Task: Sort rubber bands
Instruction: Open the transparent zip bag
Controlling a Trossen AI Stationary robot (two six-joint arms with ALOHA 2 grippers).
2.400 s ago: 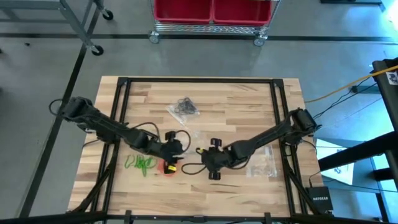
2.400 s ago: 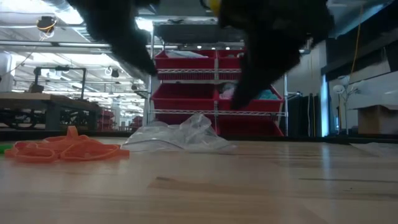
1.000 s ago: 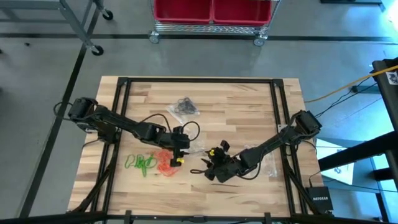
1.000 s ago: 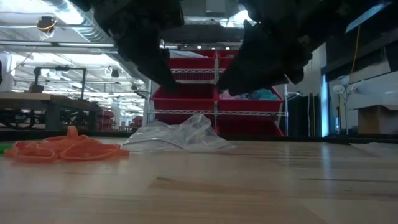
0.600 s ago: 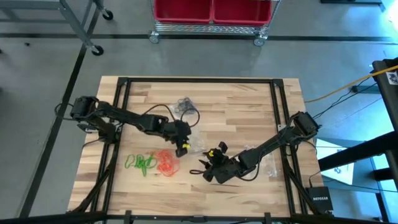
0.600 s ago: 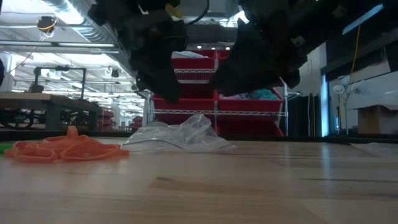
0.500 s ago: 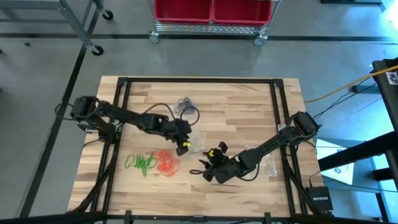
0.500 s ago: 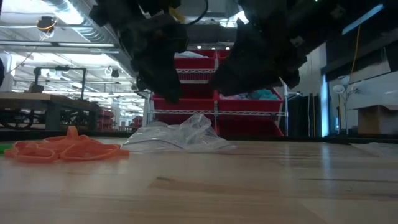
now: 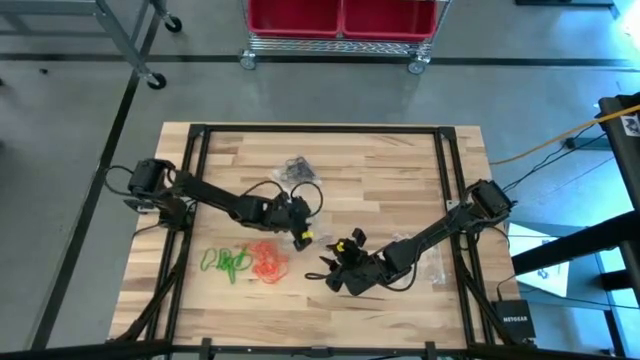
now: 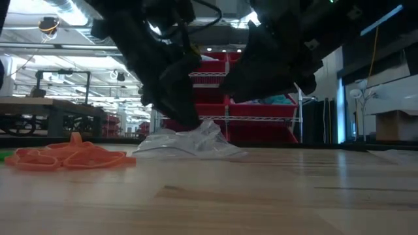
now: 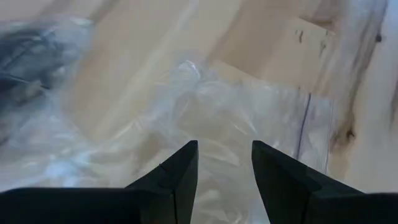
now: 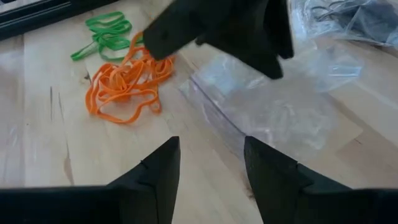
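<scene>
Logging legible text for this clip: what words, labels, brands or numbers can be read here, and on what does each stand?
"NETGEAR": on the small black box on the floor off the table's right front corner, high view; small, barely legible.
White tag on the dark frame at the right edge, high view: has dark marks, too small to read.
Nothing readable on the rubber bands, clear bag or either claw.

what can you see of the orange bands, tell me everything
The orange bands are a loose tangle of thin elastic loops, rubbery-looking, lying flat on the wooden table near its front left. Several loops overlap and curl outward. The green bands lie right beside them, the nearest loops apparently touching. A clear bag lies a little way off on the other side, not touching. No gripper holds them: the left gripper is open over the bag, and the right gripper hovers open nearby.
</scene>
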